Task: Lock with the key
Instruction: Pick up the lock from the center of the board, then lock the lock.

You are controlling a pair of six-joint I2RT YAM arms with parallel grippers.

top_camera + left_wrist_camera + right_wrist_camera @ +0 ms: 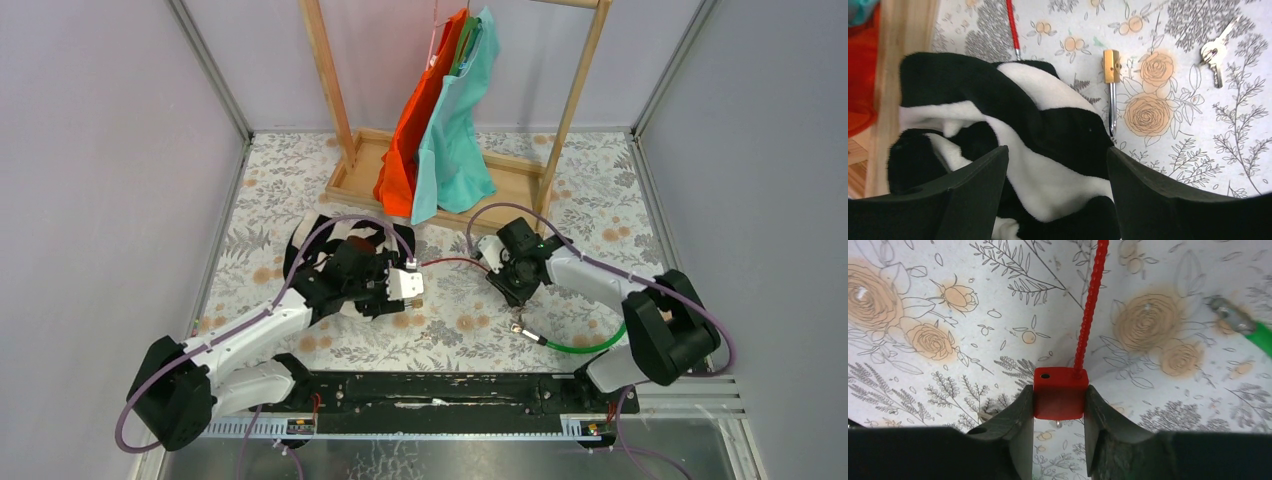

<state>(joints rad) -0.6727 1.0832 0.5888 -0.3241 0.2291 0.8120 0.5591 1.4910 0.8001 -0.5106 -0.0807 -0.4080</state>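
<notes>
In the right wrist view my right gripper (1059, 400) is shut on a red lock body (1060, 392), held just above the floral tablecloth, with its red cable (1090, 300) running away from it. In the top view this gripper (508, 275) is right of centre. My left gripper (1058, 170) is open and empty, hovering over a black-and-white plush cloth (1013, 130). Beyond the cloth lie a brass padlock (1111, 67) with its shackle out and a pair of silver keys (1213, 52). The left gripper (385, 290) is left of centre in the top view.
A green cable (575, 347) with a metal end (1230, 315) lies near the right arm. A wooden clothes rack (350, 165) with orange and teal garments (440, 130) stands at the back. Grey walls enclose the table on both sides.
</notes>
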